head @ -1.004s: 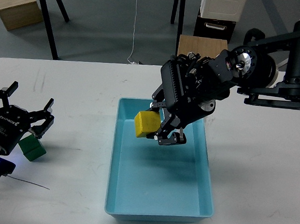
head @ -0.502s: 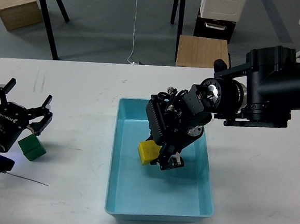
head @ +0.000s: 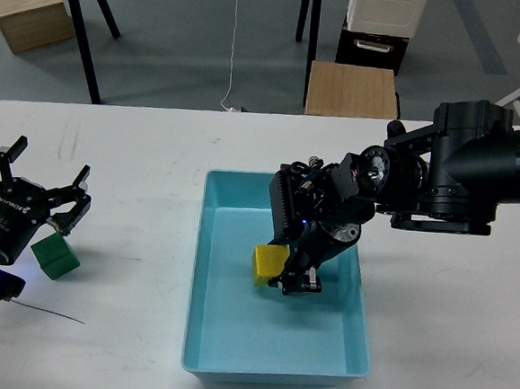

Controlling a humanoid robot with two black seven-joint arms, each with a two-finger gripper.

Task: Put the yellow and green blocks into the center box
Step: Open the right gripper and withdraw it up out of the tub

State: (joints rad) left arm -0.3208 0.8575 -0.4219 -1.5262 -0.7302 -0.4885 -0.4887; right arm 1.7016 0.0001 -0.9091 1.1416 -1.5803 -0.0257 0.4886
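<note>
1. White tabletop (head: 137, 149) fills most of the frame, with grey floor behind it along the top edge.
2. On that floor stand a tan wooden box (head: 24, 14) at the upper left, a second tan wooden box (head: 352, 90) at upper centre, and a white-and-black box (head: 380, 24) just behind the second one.
3. The light blue tray (head: 357, 328) lies at lower centre of the table, long side running toward the bottom of the frame.
4. The yellow block (head: 268, 264) is inside the tray, above its floor in the upper-middle part.
5. The right gripper (head: 292, 271) reaches into the tray from the right; it sits against the right side of the yellow block, and its dark fingers cannot be told apart well enough to say whether they pinch the block or stand spread.
6. The green block (head: 54, 257) rests on the table at the left of the frame, well apart from the tray.
7. The left gripper (head: 37, 188) sits just above and left of the green block, its fingers spread wide and holding nothing.
</note>
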